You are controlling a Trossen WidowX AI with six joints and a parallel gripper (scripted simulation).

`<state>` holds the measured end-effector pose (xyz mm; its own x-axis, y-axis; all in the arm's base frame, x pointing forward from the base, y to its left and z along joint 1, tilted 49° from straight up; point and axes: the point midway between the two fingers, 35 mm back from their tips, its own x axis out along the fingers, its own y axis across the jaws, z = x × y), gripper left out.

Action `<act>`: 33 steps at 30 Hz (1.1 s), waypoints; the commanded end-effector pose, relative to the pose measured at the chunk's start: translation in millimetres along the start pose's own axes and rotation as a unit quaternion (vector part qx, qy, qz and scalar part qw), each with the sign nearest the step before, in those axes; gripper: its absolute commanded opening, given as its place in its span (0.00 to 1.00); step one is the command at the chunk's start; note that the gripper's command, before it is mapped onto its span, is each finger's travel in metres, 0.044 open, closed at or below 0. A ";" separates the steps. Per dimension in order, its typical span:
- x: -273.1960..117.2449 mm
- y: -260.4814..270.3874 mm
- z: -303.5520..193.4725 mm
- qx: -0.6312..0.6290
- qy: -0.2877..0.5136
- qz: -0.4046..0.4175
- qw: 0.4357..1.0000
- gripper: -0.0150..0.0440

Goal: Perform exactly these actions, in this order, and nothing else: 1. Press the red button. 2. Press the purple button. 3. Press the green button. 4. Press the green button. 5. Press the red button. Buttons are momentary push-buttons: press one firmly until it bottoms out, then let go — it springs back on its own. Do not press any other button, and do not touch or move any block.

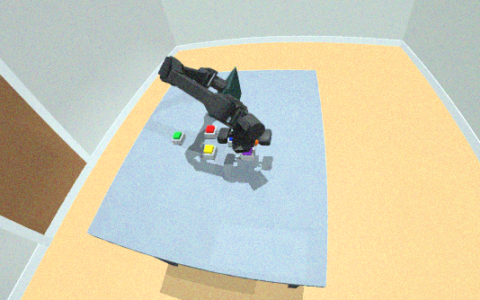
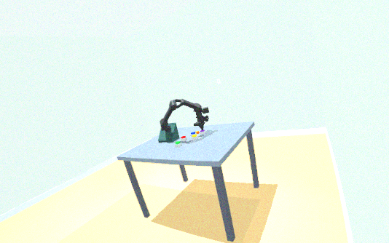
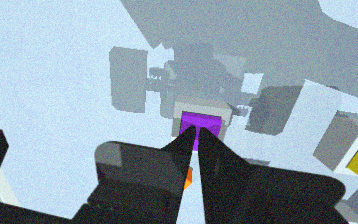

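Note:
My gripper point(image 2: 202, 129) point(image 3: 196, 131) is shut and empty, pointing down. Its tips are over the purple button point(image 1: 247, 153) point(image 2: 202, 131) point(image 3: 201, 120), at or just above its cap; whether they touch or press it I cannot tell. The purple button sits in a light grey housing, partly hidden by the fingers. The red button point(image 1: 210, 129) point(image 2: 183, 137) stands left of the arm's hand in the top view, with its cap up. The green button point(image 1: 177, 135) point(image 2: 178, 142) stands farther left, also with its cap up. Red and green are outside the wrist view.
A yellow button point(image 1: 208, 149) point(image 2: 194, 136) point(image 3: 354, 164) stands below red in the top view. A blue button point(image 1: 230, 139) point(image 2: 193, 133) is partly hidden by the arm. An orange block point(image 1: 256, 142) point(image 2: 197, 132) point(image 3: 188, 178) lies close to the purple button, partly behind the gripper.

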<state>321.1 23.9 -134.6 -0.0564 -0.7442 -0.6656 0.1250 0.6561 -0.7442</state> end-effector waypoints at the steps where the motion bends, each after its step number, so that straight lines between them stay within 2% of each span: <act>1: 3.5 -2.1 -2.9 -0.005 0.005 -0.003 1.000 0.29; 6: -28.9 -1.3 -2.2 -0.004 0.005 -0.002 1.000 0.29; 10: -33.9 -1.3 -2.3 -0.005 0.005 -0.002 1.000 0.29; 15: -90.9 -0.6 -1.8 -0.005 0.005 -0.001 1.000 0.29; 20: -94.0 -3.3 -1.0 -0.005 0.006 0.000 1.000 0.29; 27: -107.2 -104.7 19.3 -0.010 0.005 0.014 1.000 0.29; 33: -107.9 -200.4 10.2 -0.011 0.003 0.015 1.000 0.29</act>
<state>330.6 0.3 61.1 -0.0414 -0.7155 -0.6974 0.1298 0.6882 -0.7138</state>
